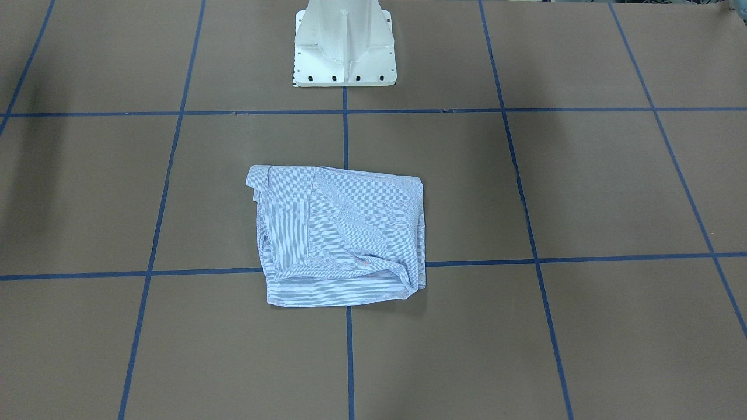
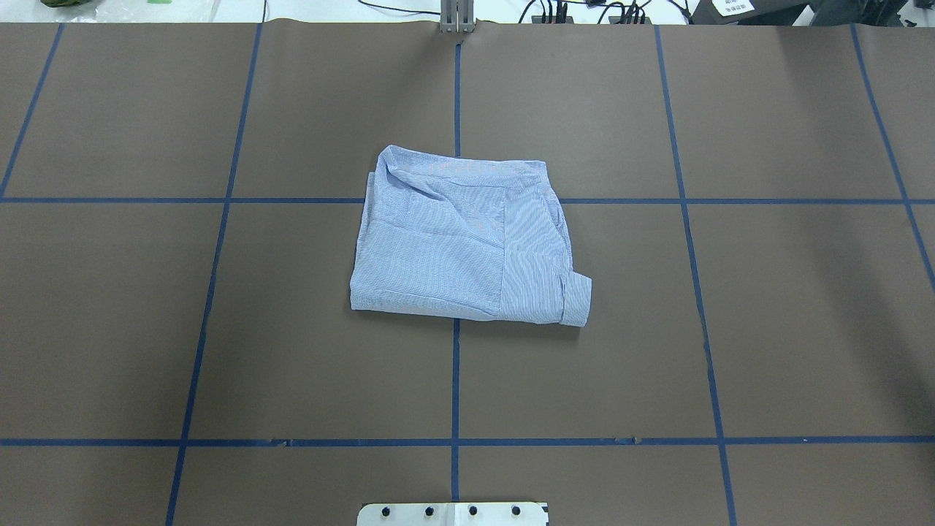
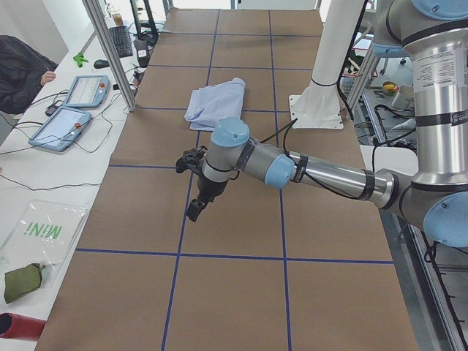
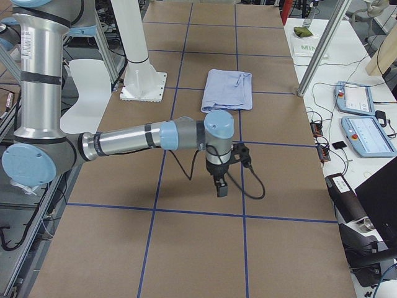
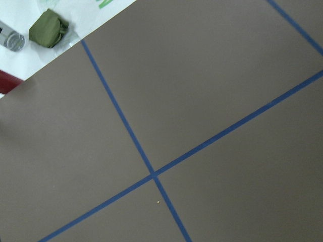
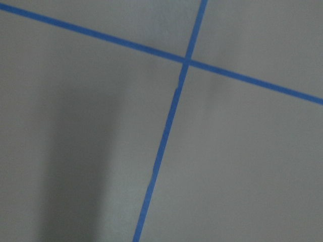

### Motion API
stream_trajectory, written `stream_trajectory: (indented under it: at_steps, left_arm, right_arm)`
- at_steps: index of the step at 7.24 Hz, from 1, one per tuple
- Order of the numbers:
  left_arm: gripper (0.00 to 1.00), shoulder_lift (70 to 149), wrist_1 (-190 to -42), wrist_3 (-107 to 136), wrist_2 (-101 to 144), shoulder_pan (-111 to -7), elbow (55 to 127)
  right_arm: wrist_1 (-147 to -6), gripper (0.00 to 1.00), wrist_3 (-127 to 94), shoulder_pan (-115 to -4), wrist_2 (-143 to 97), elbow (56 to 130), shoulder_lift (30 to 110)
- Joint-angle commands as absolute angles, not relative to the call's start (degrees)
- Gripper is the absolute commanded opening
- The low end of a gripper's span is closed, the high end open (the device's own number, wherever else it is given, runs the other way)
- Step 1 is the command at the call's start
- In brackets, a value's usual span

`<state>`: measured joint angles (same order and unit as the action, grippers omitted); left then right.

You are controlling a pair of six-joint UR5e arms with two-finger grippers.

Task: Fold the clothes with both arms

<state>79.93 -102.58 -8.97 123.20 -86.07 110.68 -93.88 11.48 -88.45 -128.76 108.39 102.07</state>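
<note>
The light blue striped shirt [image 2: 464, 237] lies folded into a compact rectangle at the table's middle, a cuff sticking out at one corner; it also shows in the front-facing view [image 1: 341, 236] and both side views [image 3: 216, 102] [image 4: 228, 90]. Neither arm touches it. My left gripper [image 3: 194, 210] hangs above the table far toward the table's left end. My right gripper [image 4: 219, 186] hangs above the table far toward the right end. Both show only in the side views, so I cannot tell whether they are open or shut. The wrist views show brown table and blue tape lines, and the left one also a corner of the white side bench with the green pouch.
The white pedestal base [image 1: 344, 46] stands behind the shirt. Blue tape lines grid the brown table [image 2: 730, 329]. Tablets [image 3: 69, 121] and cables lie on a side bench, with a green pouch [image 5: 48, 28] beside the table's left end. An aluminium post [image 4: 322, 49] stands near the far edge.
</note>
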Motion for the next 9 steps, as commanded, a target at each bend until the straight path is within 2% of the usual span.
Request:
stream_trajectory:
  at_steps: [1,4,9]
  left_arm:
    - [1.0,77.6,-101.8,-9.2,126.4,-87.2,108.1]
    - [1.0,77.7,-94.1,-9.5,134.0,-87.1,107.9]
    - [1.0,77.9,-94.7,-9.1,135.1,-90.8,107.3]
  right_arm:
    - [-91.2,1.0,5.5,-88.7,-129.0,108.8,105.9]
    - [-87.6,1.0,2.3,-88.7,-131.1,108.8,106.0]
    - [-87.5,1.0,2.5,-88.6,-131.7,108.5,106.0]
